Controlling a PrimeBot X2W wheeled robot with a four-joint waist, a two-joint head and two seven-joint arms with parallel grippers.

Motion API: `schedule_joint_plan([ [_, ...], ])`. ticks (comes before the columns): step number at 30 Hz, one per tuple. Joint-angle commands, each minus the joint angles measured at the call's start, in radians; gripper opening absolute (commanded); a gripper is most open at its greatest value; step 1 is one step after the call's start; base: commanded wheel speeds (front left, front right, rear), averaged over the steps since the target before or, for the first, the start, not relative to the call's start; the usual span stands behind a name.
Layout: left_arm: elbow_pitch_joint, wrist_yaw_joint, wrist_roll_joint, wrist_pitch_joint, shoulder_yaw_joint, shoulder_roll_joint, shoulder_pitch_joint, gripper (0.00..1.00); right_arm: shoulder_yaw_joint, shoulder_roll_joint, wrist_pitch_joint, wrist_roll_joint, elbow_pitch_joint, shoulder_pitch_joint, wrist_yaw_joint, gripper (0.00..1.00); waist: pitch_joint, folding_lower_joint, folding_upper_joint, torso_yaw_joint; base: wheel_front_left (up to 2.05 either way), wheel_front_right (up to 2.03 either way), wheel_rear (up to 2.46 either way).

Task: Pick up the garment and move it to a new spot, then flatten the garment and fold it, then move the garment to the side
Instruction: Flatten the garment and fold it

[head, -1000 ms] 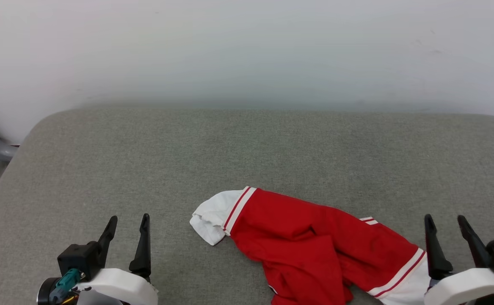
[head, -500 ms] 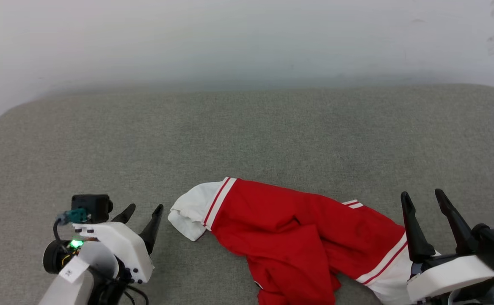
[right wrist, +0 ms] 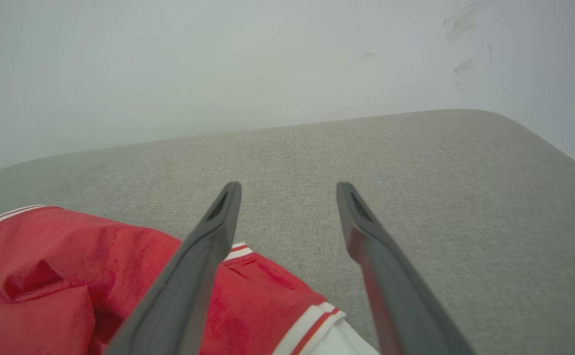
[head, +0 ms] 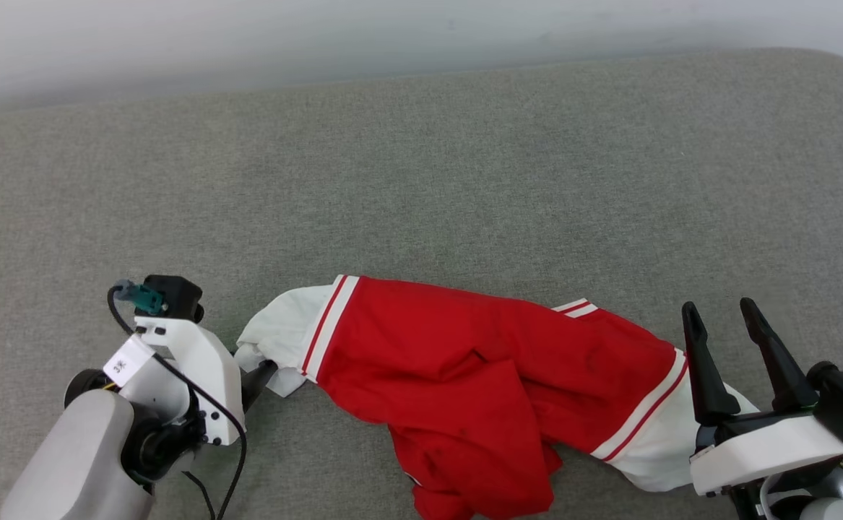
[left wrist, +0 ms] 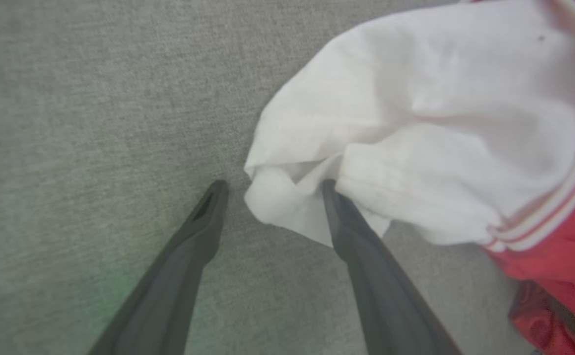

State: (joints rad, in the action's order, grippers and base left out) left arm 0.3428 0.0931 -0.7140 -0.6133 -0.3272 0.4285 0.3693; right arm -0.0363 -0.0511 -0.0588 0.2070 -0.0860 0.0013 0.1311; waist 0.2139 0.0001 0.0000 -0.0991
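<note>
The garment (head: pixel 464 361) is being reached for: its left sleeve sits between the left gripper's (left wrist: pixel 272 183) open fingers. The right gripper (head: pixel 718 307) is open too. A pinch is needed.

Viewed from my remote desk: the garment (head: pixel 464 375) ran off the head view's bottom edge, its lowest red fold cut short, while its white cloth at the right end partly vanished beneath the right gripper (head: pixel 719 309). The left gripper (left wrist: pixel 272 185) hid most of its fingers behind its own white casing there. Its wrist camera came back soft and blurred, the garment clipped at top and right; I could not tell whether one fingertip (left wrist: pixel 334 197) sat inside the white fold or merely touched it.
</note>
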Motion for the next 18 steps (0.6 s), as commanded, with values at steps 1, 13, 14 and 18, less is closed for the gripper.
schedule_joint_plan([
  [1,0.021,0.009,-0.009,-0.044,-0.027,0.001,0.004,1.00,0.003,0.001,-0.007,0.004,0.009,-0.016,-0.001,1.00,0.019,-0.0001,0.0000,-0.014,0.00,0.00,0.00],
  [13,0.011,0.013,0.007,-0.025,-0.071,0.003,-0.005,0.00,-0.036,0.001,0.054,0.044,0.059,-0.007,-0.001,1.00,0.009,-0.0001,0.0000,-0.016,0.00,0.00,0.00],
  [14,0.003,0.006,0.016,0.005,-0.063,0.006,-0.007,0.00,-0.048,0.001,0.076,0.045,0.070,-0.003,-0.001,1.00,0.003,-0.0001,0.0000,-0.012,0.00,0.00,0.00],
  [18,-0.032,-0.026,0.048,0.121,-0.027,0.016,-0.021,0.00,-0.099,0.001,0.172,0.045,0.104,0.008,-0.001,1.00,-0.024,-0.0001,0.0000,0.006,0.00,0.00,0.00],
])
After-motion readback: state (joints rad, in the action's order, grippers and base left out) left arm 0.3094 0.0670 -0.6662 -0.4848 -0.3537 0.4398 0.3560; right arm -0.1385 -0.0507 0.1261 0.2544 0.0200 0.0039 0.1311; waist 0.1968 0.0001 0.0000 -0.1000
